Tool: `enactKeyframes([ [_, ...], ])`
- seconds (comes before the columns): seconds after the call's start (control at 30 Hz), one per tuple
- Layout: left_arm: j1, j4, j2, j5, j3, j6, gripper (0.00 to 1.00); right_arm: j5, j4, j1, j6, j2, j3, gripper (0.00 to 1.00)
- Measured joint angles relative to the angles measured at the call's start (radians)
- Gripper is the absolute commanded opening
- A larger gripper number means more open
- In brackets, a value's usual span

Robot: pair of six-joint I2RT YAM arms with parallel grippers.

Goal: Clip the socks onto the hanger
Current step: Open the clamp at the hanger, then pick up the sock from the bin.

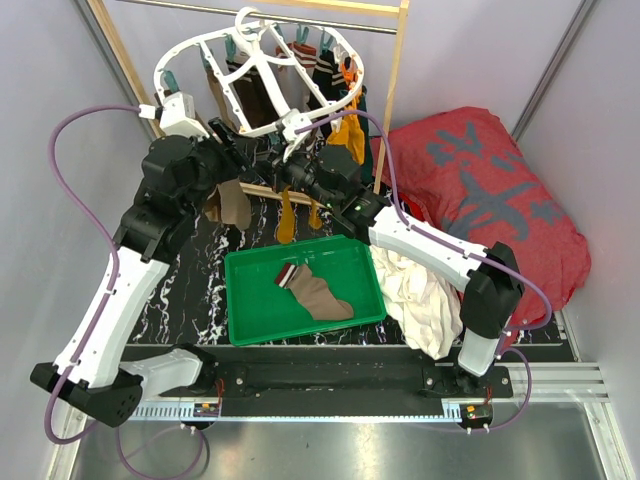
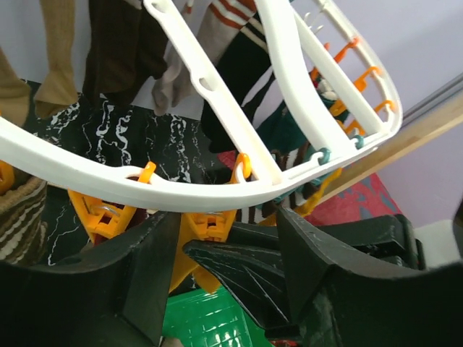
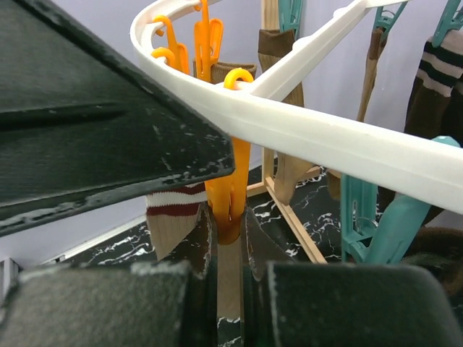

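hanger (image 2: 217,97): white plastic oval frame with cross ribs and a top hook; suspended, tilted.
orange clip (image 3: 231,195): hangs from the rim by a loop.
teal clip (image 3: 362,217): hangs from the rim, further along.
clipped socks (image 1: 322,62): brown, tan, mustard and striped; hanging down from the frame.
tan sock (image 3: 230,278): upright, behind the orange clip.
loose sock (image 1: 315,292): brown, striped cuff; lying flat in the green tray (image 1: 260,315).

text: none legible | labels: none legible | red cushion (image 1: 480,190): large grey marks, cannot be read

Wht hanger (image 3: 325,141), org clip (image 3: 231,188), tan sock (image 3: 230,289).
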Motion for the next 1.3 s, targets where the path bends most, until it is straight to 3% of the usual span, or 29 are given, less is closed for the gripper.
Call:
enactKeyframes([
  [0.27,0.0,-0.008,0.027,-0.03,0.0,0.018,0.43,0.032,-0.01,0.011,-0.048,0.0,0.0,0.0],
  [0.4,0.0,-0.013,0.032,-0.042,0.0,0.019,0.25,0.045,-0.011,0.013,-0.064,0.0,0.0,0.0],
  [0.5,0.0,-0.01,0.034,-0.044,0.0,0.02,0.17,0.05,-0.018,0.013,-0.071,0.0,0.0,0.02],
  [0.6,0.0,-0.007,0.034,-0.045,0.0,0.027,0.07,0.051,-0.021,0.013,-0.071,0.0,0.0,0.24],
  [0.63,0.0,-0.004,0.034,-0.046,0.0,0.032,0.06,0.052,-0.021,0.013,-0.068,0.0,0.0,0.36],
  [0.73,-0.002,0.013,0.034,-0.046,-0.001,0.037,0.06,0.068,-0.037,0.019,-0.054,-0.013,-0.003,0.51],
  [0.8,-0.002,0.035,0.027,-0.047,-0.01,0.042,0.05,0.084,-0.065,0.026,-0.043,-0.044,-0.034,0.55],
  [1.1,-0.002,0.067,0.012,-0.048,-0.039,0.057,0.06,0.137,-0.366,0.031,0.026,-0.305,-0.265,0.56],
  [1.3,-0.002,0.073,0.009,-0.047,-0.048,0.064,0.06,0.064,-0.573,0.031,0.06,-0.378,-0.406,0.54],
])
